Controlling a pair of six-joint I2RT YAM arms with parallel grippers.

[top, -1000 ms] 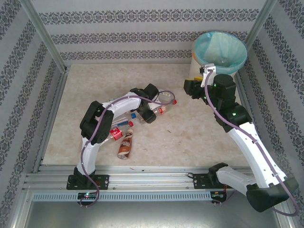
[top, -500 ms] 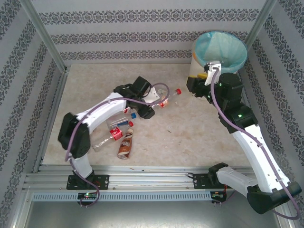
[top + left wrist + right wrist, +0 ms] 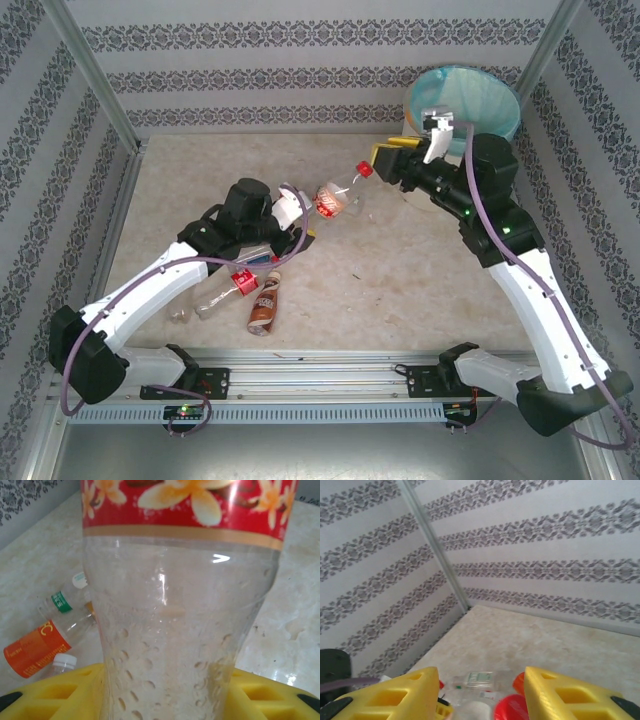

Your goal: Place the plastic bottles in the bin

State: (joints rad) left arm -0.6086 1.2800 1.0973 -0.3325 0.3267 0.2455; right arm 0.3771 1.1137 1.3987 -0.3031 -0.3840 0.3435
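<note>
My left gripper (image 3: 305,212) is shut on the lower body of a clear bottle (image 3: 335,198) with a red flowered label and a red cap (image 3: 365,170), held tilted above the table. In the left wrist view this bottle (image 3: 180,610) stands between my yellow fingers (image 3: 55,690). My right gripper (image 3: 384,160) is open just right of the cap, left of the bin (image 3: 480,95), which has a teal bag over its rim. In the right wrist view the red cap (image 3: 512,707) lies low between the spread fingers (image 3: 395,695).
More bottles lie on the table near the left arm: a brown one (image 3: 264,303), a clear one with a red cap (image 3: 215,295), an orange-labelled one (image 3: 35,647) and a green-labelled one (image 3: 65,602). Patterned walls enclose the table; metal rails (image 3: 300,375) run along the near edge.
The left arm has lifted the clear bottle off the table and carried it up. The right gripper has swung left, away from the bin, to the bottle's cap.
</note>
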